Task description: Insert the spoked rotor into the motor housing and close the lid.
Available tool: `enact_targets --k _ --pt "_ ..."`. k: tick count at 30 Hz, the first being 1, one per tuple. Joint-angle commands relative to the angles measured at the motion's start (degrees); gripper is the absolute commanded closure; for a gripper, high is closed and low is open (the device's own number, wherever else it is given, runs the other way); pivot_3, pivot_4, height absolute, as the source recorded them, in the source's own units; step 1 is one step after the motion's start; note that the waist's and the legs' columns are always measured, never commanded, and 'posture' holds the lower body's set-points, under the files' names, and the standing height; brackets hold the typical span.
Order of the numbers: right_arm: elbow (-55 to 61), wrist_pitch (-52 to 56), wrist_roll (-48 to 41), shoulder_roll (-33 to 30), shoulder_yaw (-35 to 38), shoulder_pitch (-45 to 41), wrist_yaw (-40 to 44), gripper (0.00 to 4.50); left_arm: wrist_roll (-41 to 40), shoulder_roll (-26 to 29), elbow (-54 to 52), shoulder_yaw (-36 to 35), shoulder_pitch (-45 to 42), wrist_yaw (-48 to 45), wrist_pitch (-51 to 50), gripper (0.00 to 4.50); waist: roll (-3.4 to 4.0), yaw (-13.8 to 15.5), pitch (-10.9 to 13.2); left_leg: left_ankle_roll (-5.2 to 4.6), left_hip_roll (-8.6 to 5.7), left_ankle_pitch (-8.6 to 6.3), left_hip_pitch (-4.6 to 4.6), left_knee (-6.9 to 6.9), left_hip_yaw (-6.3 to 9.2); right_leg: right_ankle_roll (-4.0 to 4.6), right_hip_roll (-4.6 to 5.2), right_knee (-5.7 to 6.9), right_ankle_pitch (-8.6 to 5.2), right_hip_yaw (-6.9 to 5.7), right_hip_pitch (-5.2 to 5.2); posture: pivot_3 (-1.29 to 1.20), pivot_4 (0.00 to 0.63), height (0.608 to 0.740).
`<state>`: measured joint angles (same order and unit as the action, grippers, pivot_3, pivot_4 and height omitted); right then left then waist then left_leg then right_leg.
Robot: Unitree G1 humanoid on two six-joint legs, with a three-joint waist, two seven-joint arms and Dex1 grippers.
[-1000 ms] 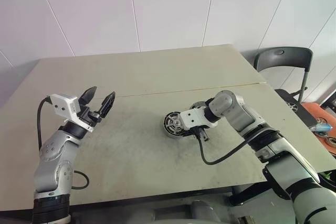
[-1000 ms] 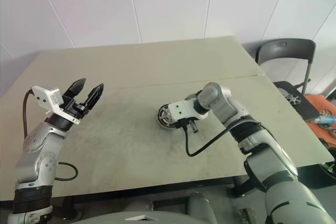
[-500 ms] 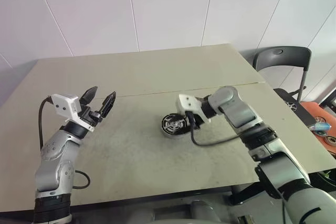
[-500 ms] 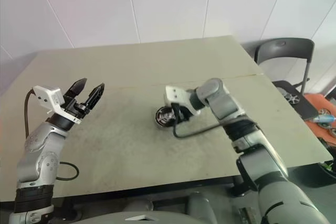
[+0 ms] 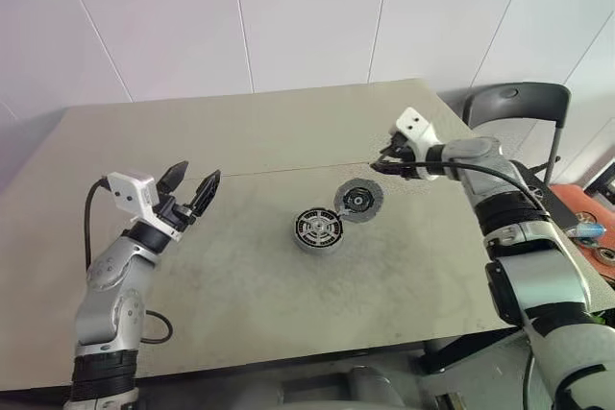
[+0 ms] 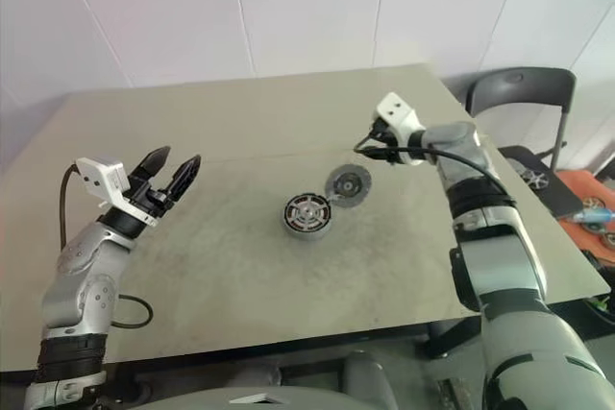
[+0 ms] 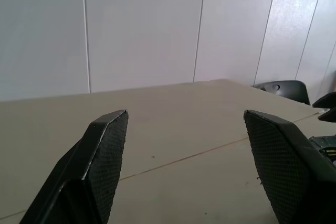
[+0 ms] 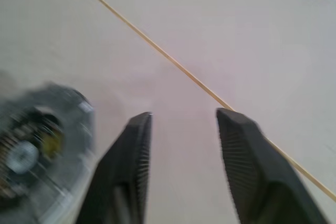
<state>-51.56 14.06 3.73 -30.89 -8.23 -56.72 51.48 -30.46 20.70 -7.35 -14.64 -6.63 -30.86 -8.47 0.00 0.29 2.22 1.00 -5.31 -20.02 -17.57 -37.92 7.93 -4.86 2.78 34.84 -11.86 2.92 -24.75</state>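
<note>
Table: beige top with a thin seam line running across it, both claws above it. Black chair sits past the table's far right corner, beyond the right claw. Left claw hovers over the left part of the table, fingers spread wide, nothing between them; left wrist view shows bare table between the two black pads. Right claw is up over the seam at the right side, pointing down and toward the middle, fingers parted with a moderate gap, empty; right wrist view shows only table and seam between its fingers. Motor housing stands on the table near centre, well to the right of the left claw, and nearer the robot and to the left of the right claw, clear of both. Spoked rotor is seated in it, pale spokes and hub visible on top. Lid is just beside the housing on its far-right side, tilted, its low edge at the housing rim, lying between housing and right claw, slightly below the claw's tips, not touched by it.
</note>
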Motion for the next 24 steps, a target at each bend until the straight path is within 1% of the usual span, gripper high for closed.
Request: enact_targets --k 1,3,5,9,13,17,22,24 --pt "-2.03 -3.85 2.17 -2.41 -0.14 -3.08 -1.15 3.78 0.23 0.16 -0.32 -0.16 -1.53 -0.64 1.08 0.76 0.02 -0.18 0.01 0.00 0.00 0.00 0.00 0.00 -0.01 0.00 0.00 0.01 0.00 0.01 0.00 0.00 0.000 0.740" --pt "-3.42 -5.95 5.05 -3.86 -2.91 -2.21 0.28 4.48 0.30 0.10 0.09 -0.07 -1.86 -0.85 1.17 0.76 0.02 -0.04 0.01 0.00 0.01 0.00 0.01 0.00 -0.01 0.00 -0.01 0.01 0.00 0.01 0.00 0.00 0.000 0.740" --pt "-3.47 -7.98 6.76 -4.70 -4.94 -0.53 2.64 4.48 0.33 -0.07 0.21 0.10 -2.00 -1.00 1.28 0.76 0.01 0.01 0.01 -0.01 0.01 0.00 0.01 0.00 -0.01 0.00 -0.01 0.00 0.00 0.01 0.01 0.00 0.000 0.740" --pt "-0.89 -6.71 4.30 -3.19 -4.02 1.50 7.55 4.48 -0.05 -0.06 0.08 0.57 -1.69 -2.22 0.97 0.76 0.01 -0.13 0.01 -0.01 0.01 -0.01 0.01 0.00 -0.02 0.00 -0.01 -0.02 0.00 0.02 0.02 0.00 0.000 0.740" --pt "0.81 -5.89 4.12 -1.20 -3.80 2.78 8.34 4.48 0.00 0.20 -0.63 1.36 -0.92 -3.50 0.21 0.76 0.03 -0.11 0.02 -0.01 0.01 -0.01 0.02 -0.01 -0.02 0.00 -0.02 0.02 0.01 0.02 0.02 0.00 0.000 0.740" --pt "4.06 -2.54 0.82 0.97 -2.36 3.76 11.25 4.48 0.17 0.37 -1.12 1.54 -0.23 -3.64 -0.06 0.76 0.03 -0.03 0.02 -0.01 0.02 -0.01 0.04 -0.01 0.00 0.00 -0.03 0.05 0.01 0.02 0.02 0.00 0.000 0.740" --pt "6.44 0.64 -1.18 1.58 -2.03 4.32 12.76 4.48 0.50 0.52 -1.36 1.42 0.28 -3.17 0.03 0.76 0.03 0.45 0.02 -0.01 0.02 -0.01 0.03 -0.02 0.00 0.00 -0.02 0.05 0.01 0.02 0.02 0.00 0.000 0.740" --pt "9.54 3.47 -3.58 1.51 -1.98 5.18 16.74 4.48 0.53 0.60 -1.43 1.35 0.47 -3.05 0.03 0.76 0.03 0.43 0.02 -0.01 0.02 -0.01 0.03 -0.02 0.00 0.00 -0.03 0.04 0.01 0.02 0.02 0.00 0.000 0.740"
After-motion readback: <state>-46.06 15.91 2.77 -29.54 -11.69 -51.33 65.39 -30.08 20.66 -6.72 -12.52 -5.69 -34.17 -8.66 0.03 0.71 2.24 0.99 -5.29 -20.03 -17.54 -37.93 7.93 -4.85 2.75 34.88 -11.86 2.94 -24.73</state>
